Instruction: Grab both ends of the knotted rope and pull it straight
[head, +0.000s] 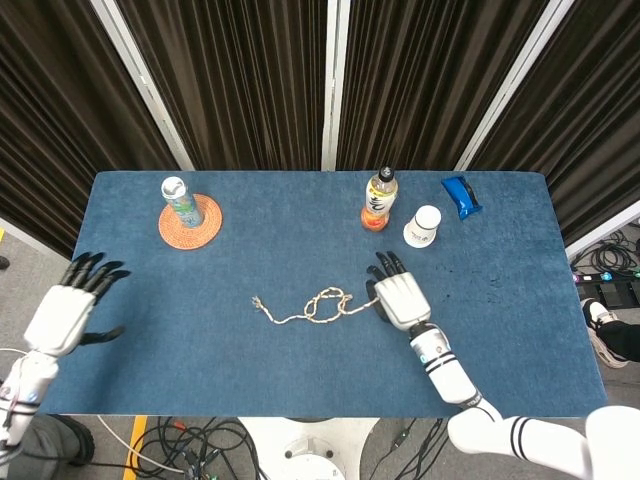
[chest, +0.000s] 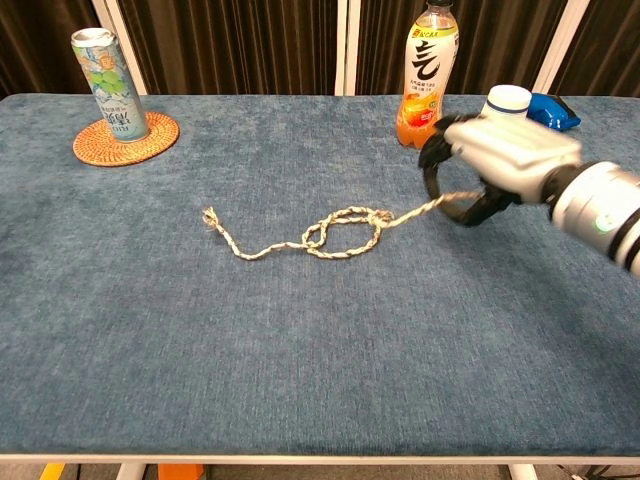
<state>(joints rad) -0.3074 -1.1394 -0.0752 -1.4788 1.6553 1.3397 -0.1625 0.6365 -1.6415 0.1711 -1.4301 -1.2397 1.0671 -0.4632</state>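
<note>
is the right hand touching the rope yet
Touching. The chest view shows the right hand pinching the end of the rope, which rises off the table into its fingers.

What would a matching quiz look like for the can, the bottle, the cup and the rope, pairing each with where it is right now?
Things:
1. can
2. bottle
3. cup
4. rope

Places or states:
A. one end raised in the right hand
B. on a round coaster
C. next to a blue packet
D. upright, orange drink inside, just left of the cup

Pairs: 1-B, 2-D, 3-C, 4-A
</note>
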